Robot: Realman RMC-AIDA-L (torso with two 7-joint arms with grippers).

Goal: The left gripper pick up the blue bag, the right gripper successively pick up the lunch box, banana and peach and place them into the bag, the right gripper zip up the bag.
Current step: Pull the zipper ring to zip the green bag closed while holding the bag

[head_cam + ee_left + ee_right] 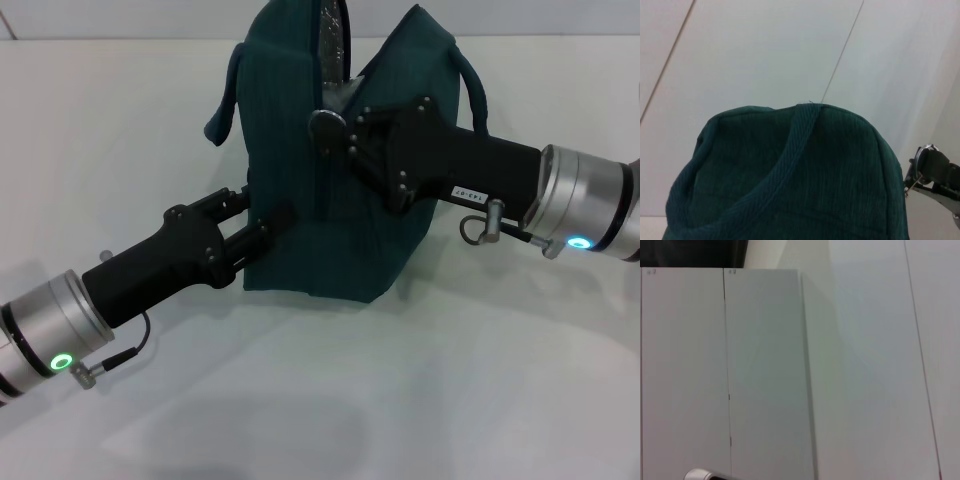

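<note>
The blue bag (330, 240) stands upright on the white table (420, 400). Its top gapes a little and shows silver lining (335, 40). My left gripper (258, 215) is closing on the bag's lower left side edge. My right gripper (340, 128) reaches in from the right and is shut on the ring zipper pull (325, 124) high on the bag's front seam. The left wrist view shows the bag's fabric and strap (790, 190), with the right gripper (935, 175) beside it holding the metal ring. The lunch box, banana and peach are out of view.
The bag's two loop handles hang at its left (222, 100) and right (470, 80). The right wrist view shows only white wall panels (765, 370).
</note>
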